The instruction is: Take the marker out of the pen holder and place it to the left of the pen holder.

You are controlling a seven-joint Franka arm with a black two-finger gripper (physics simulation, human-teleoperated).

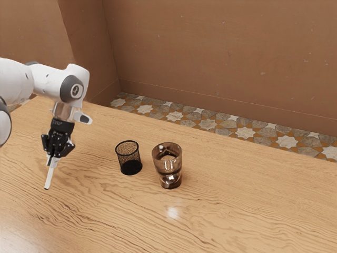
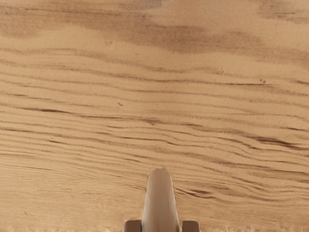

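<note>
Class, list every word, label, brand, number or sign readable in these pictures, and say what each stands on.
No readable text.
Arm's round joint cap: a mark, too small to read.
Gripper: faint pale marks on its black upper part, too small to read.
Marker, pen holder: no lettering visible.

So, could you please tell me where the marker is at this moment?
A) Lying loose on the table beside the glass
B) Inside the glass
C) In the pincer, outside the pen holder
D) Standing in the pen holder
C: the marker points down from the pincer, gripped between its fingers, with the mesh pen holder standing apart toward the exterior view's right.
</note>
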